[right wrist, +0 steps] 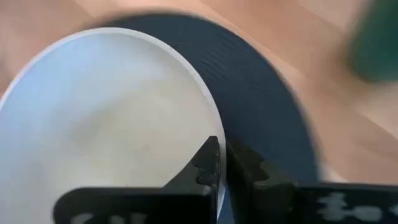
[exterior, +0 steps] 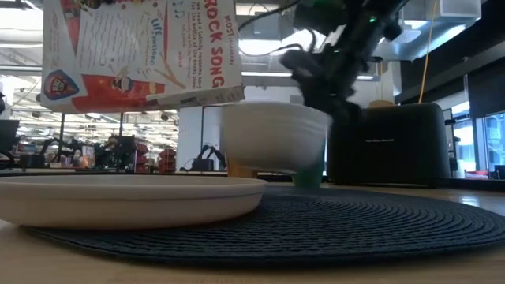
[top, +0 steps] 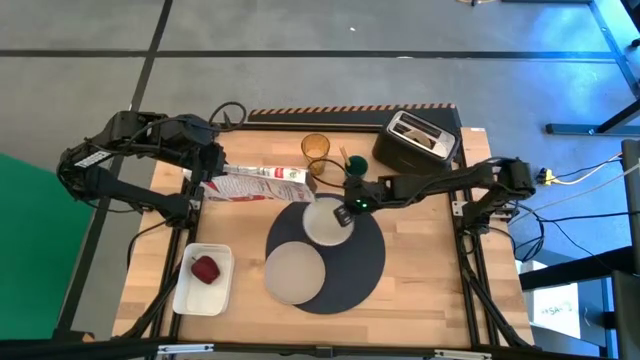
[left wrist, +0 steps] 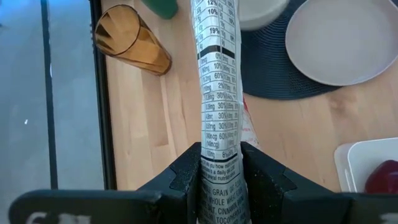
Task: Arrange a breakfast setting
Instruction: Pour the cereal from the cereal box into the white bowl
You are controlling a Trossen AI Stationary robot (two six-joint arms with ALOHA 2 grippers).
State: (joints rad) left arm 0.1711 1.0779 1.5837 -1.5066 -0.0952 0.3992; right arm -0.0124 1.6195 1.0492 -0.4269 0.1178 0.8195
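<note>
My left gripper [left wrist: 221,168] is shut on a red-and-white cereal box [top: 255,183], held in the air over the table's far left; it also shows in the low view [exterior: 142,51]. My right gripper [top: 345,212] is shut on the small white bowl [top: 322,220] over the far part of the round dark grey mat [top: 350,265]. The flat white plate [top: 293,271] lies on the mat's near left part. The amber tumbler [top: 316,147] stands at the far edge. An orange handle [top: 343,155] sticks up from a dark green cup [top: 355,168]. My left gripper pinches the cereal box between its two fingers by its two broad faces [left wrist: 219,155] at one end. The box reaches away from the fingers toward the table's right, lifted clear of the table. My right gripper holds the bowl by its rim [right wrist: 217,134], one finger inside and one outside, coming slantwise from the right. In the low view the bowl [exterior: 272,138] hangs upright, a little above the mat.
The black toaster [top: 418,140] stands at the far right. A white rectangular tray [top: 203,278] with a red thing [top: 205,269] in it lies at the near left. Bare wood shows at the near right of the mat.
</note>
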